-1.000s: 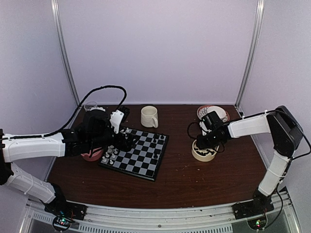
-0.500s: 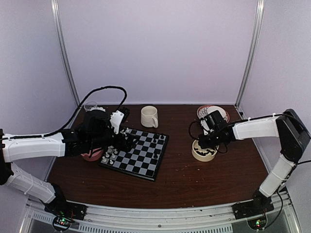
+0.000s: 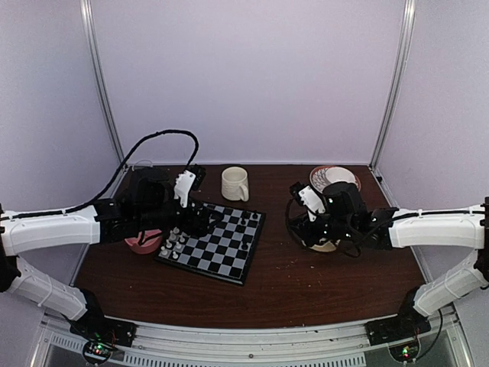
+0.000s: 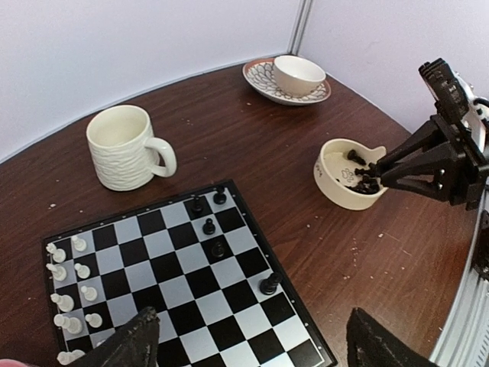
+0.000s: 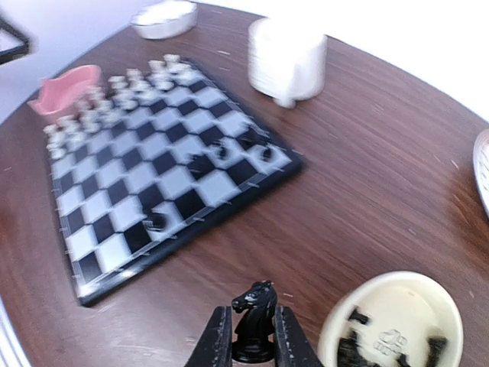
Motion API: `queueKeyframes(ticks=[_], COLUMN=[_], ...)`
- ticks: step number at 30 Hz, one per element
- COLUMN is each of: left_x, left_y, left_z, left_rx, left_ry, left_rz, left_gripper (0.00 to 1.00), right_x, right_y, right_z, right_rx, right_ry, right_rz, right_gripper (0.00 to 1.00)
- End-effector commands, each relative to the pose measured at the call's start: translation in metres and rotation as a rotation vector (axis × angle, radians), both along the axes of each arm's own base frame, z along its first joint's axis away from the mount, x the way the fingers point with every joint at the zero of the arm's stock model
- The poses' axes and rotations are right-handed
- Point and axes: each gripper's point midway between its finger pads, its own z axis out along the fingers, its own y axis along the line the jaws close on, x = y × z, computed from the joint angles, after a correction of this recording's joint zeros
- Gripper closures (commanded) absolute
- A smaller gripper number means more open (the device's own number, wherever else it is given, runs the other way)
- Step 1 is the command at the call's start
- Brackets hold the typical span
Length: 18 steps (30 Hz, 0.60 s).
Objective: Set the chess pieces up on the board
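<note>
The board (image 3: 229,252) lies left of the table's centre. White chess pieces (image 4: 65,294) line its left side and a few black ones (image 4: 210,227) stand near its far right edge. My right gripper (image 5: 252,344) is shut on a black knight (image 5: 254,306), held upright above the bare table between the board (image 5: 137,176) and a cream bowl (image 5: 397,321) of black pieces. My left gripper (image 4: 252,348) hovers open over the board's near half with nothing between its fingers (image 4: 130,344). From the top view the right gripper (image 3: 298,222) hangs just left of the cream bowl (image 3: 327,245).
A cream mug (image 3: 234,183) stands behind the board. Back right is a patterned saucer (image 3: 319,174) with a small cup on it. A pink bowl (image 3: 144,241) sits against the board's left side, and a glass dish (image 5: 163,19) stands behind that.
My right arm has swung higher and leftward off the cream bowl, its jaws closed on the black knight. The left gripper has shifted slightly over the board and stays open.
</note>
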Motion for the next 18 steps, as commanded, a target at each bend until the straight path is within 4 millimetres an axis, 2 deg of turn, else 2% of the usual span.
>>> queueKeyframes(ticks=[1, 5, 8, 14, 18], left_x=[-0.017, -0.025, -0.028, -0.026, -0.032], left_y=[-0.016, -0.021, -0.022, -0.015, -0.018], left_z=[0.025, 0.025, 0.024, 0.022, 0.016], left_rx=[-0.125, -0.183, -0.226, -0.318, -0.332], left_ry=[0.076, 0.159, 0.233, 0.340, 0.408], left_rz=[-0.113, -0.169, -0.195, -0.206, -0.235], left_gripper=[0.18, 0.25, 0.28, 0.33, 0.38], right_x=[-0.031, -0.049, -0.055, -0.056, -0.059], right_y=[0.045, 0.073, 0.090, 0.126, 0.147], right_z=[0.036, 0.044, 0.045, 0.040, 0.039], right_rx=[0.081, 0.078, 0.048, -0.002, -0.021], right_ry=[-0.143, -0.193, -0.225, -0.273, -0.306], right_rz=[0.198, 0.295, 0.341, 0.389, 0.412], right_gripper=[0.94, 0.95, 0.95, 0.96, 0.97])
